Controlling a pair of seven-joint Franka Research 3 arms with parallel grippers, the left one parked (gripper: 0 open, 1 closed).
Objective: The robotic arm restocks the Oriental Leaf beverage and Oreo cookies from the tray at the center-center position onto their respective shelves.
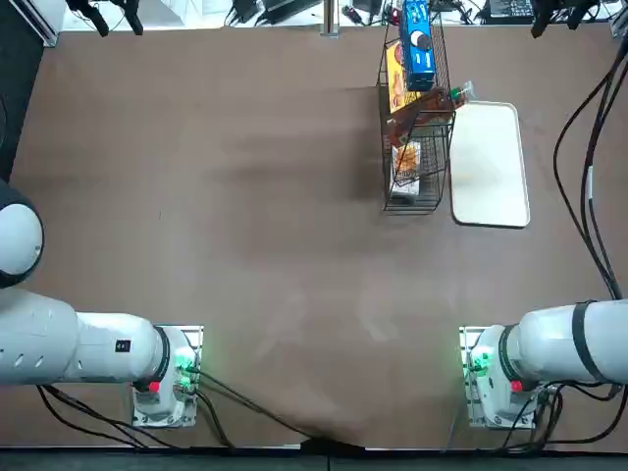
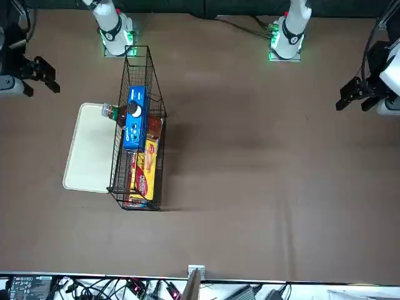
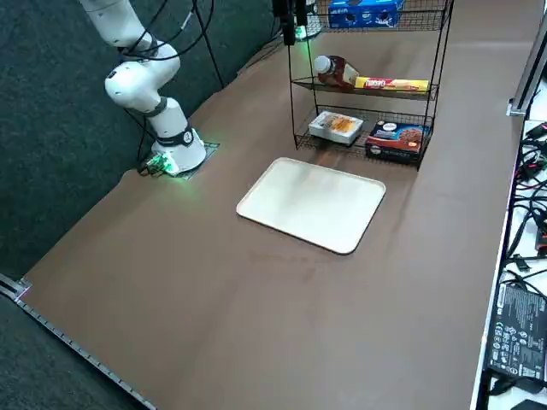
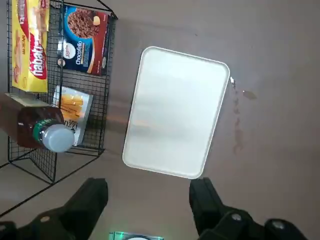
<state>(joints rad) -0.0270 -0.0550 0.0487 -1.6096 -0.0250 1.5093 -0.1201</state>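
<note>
Black wire rack (image 3: pixel 367 81) is standing beside the bare white tray (image 3: pixel 312 203). Oreo cookies (image 3: pixel 363 13) are lying on the top tier; probably light, crushable, best taken across the narrow sides. Oriental Leaf beverage (image 3: pixel 338 72) is lying on the middle tier; likely heavier, smooth, prone to rolling, best gripped mid-body. Right gripper (image 4: pixel 149 200) is hovering high over the tray's near end, jaws spread, holding nothing.

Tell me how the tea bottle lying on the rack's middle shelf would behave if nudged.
The tea bottle lies on its side on wire mesh, so it would probably roll easily. It looks full, likely heavy for its size. Its smooth plastic may slip in the open right pincer, hovering above the tray.
</note>
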